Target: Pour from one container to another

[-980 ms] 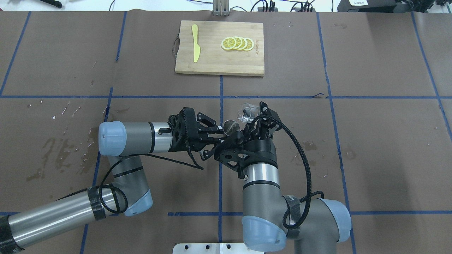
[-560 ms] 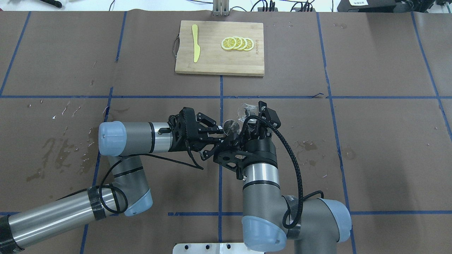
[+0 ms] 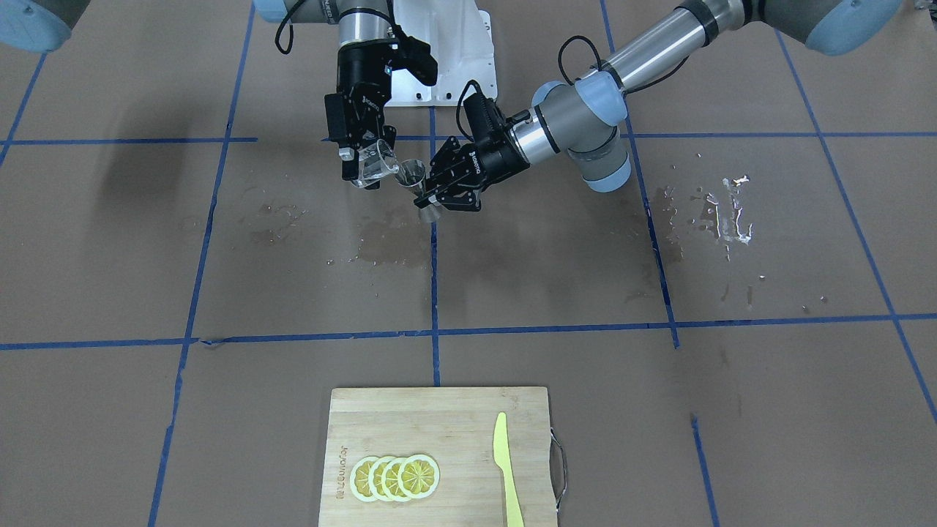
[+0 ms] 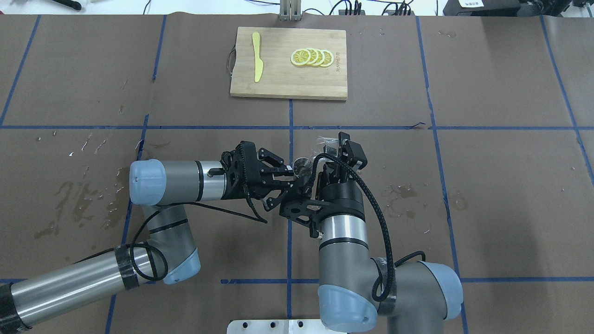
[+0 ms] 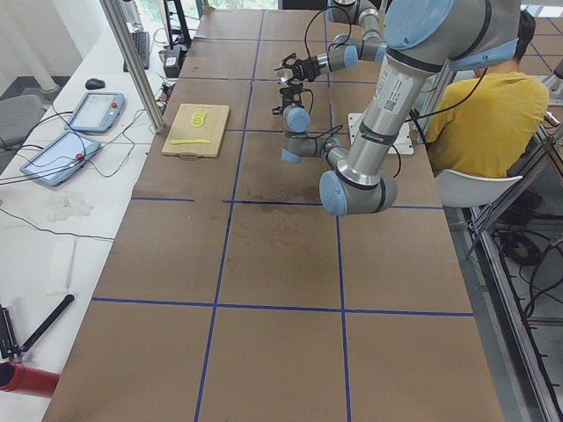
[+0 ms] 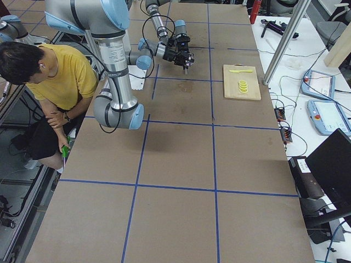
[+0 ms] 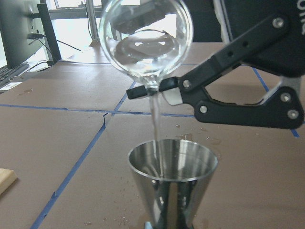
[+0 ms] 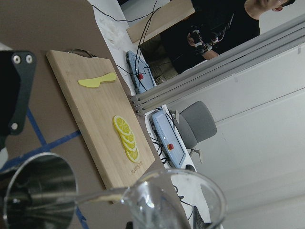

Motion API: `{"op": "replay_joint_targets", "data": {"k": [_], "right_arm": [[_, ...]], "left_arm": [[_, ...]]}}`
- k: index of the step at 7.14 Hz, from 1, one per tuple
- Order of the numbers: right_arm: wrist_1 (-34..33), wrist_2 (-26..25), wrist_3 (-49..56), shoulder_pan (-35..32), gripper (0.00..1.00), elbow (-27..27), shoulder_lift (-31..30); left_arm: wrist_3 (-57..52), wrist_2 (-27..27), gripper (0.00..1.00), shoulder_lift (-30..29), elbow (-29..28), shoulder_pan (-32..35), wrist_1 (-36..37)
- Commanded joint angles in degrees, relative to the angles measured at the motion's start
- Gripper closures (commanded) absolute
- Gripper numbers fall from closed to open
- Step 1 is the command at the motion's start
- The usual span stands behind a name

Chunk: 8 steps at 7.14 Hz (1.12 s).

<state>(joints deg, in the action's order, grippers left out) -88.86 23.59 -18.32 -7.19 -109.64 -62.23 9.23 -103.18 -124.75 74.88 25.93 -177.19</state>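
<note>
Brown paper taped in blue covers the worktop (image 4: pixel 487 185). Above its middle my right pincer (image 3: pixel 368 158) grips the tilted clear cup (image 7: pixel 145 43), a thin stream (image 7: pixel 156 119) falling into the steel jigger (image 7: pixel 174 183) my left pincer (image 3: pixel 425 194) clamps upright.

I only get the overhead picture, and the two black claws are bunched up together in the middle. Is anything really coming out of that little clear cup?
Observer: Yes. The left wrist camera shows a thin clear stream falling from the clear cup into the steel jigger.
Visitor: Is the cup empty?
Observer: No. That same camera shows liquid pooled against its lower side.
Visitor: What holds the jigger?
Observer: The front-facing camera shows the left claw gripping its narrow waist.
</note>
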Motion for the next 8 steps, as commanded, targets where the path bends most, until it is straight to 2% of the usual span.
{"op": "replay_joint_targets", "data": {"k": [1, 8], "right_arm": [[0.0, -0.1, 0.9, 0.2, 1.0, 0.0, 0.0], [0.0, -1.2, 10.3, 0.4, 1.0, -1.3, -0.1]], "left_arm": [[-0.1, -0.1, 1.0, 0.0, 0.0, 0.0, 0.1], [0.0, 0.0, 1.0, 0.0, 0.3, 0.0, 0.0]]}}
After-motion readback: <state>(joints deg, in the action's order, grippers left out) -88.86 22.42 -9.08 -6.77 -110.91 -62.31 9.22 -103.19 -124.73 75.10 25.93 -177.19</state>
